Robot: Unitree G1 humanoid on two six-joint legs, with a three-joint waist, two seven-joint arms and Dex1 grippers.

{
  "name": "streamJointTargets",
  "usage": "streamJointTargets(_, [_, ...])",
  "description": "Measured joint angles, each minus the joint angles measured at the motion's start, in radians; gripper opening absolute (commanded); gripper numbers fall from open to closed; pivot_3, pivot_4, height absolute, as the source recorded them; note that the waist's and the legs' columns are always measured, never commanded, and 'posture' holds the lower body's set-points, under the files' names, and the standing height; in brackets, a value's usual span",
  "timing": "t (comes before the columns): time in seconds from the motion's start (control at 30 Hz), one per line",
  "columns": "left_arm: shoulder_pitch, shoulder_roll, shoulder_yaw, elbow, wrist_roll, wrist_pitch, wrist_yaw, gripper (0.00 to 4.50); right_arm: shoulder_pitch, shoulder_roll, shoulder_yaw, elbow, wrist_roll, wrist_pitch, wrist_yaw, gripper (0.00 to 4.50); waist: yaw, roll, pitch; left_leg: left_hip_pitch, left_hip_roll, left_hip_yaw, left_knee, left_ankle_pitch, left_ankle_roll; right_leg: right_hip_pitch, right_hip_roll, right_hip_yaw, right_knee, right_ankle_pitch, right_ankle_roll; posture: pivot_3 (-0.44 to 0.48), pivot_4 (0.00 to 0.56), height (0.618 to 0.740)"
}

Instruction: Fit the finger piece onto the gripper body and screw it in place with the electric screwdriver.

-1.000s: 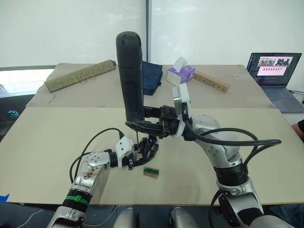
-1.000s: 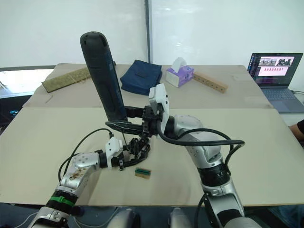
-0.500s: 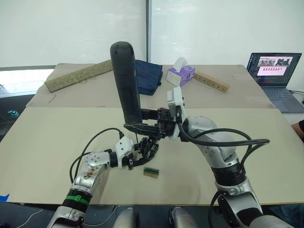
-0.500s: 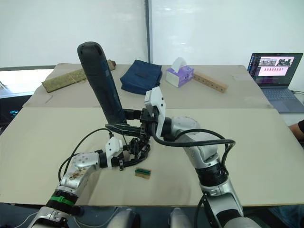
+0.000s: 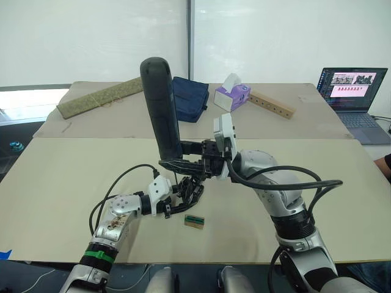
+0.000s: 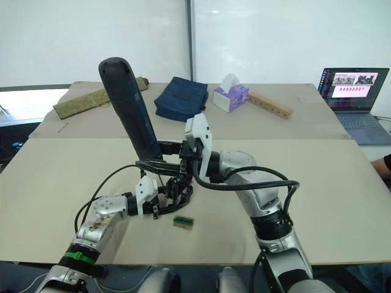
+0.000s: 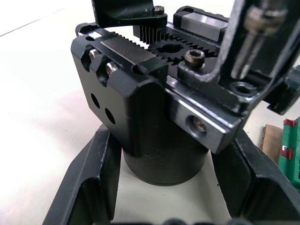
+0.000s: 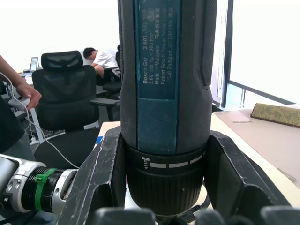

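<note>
The electric screwdriver (image 5: 160,104) stands nearly upright, its top leaning to the left, with my right gripper (image 5: 183,157) shut on its lower end. The right wrist view shows fingers (image 8: 101,178) on either side of the screwdriver (image 8: 166,93). Its metal bit (image 7: 247,40) points down at a hole in the gripper body (image 7: 154,117). The body (image 5: 193,187) rests on the table, and my left gripper (image 5: 177,198) is shut on its round base. A black part (image 7: 126,14) with a screw head sits on the body's toothed top; I cannot tell if it is the finger piece.
A small green-and-tan block (image 5: 194,221) lies just in front of the body. At the table's back are a long green mat (image 5: 102,97), a blue cloth (image 5: 190,97), a tissue box (image 5: 232,96), a wooden bar (image 5: 272,105) and a laptop (image 5: 354,85). People and office chairs show behind.
My right arm has drawn in to the left and the screwdriver's top has tilted further left. The left gripper and the gripper body have stayed put.
</note>
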Motion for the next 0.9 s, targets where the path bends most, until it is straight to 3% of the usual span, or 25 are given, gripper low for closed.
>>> streamJointTargets(0.9, [0.001, 0.002, 0.0, 0.0, 0.0, 0.0, -0.002, 2.26, 0.002, -0.012, 0.015, 0.0, -0.005, 0.0, 0.0, 1.9, -0.001, 0.0, 0.0, 0.0, 0.0, 0.0, -0.001, 0.0, 0.0, 0.0, 0.0, 0.0, 0.0, 0.0, 0.0, 0.0, 0.15, 0.74])
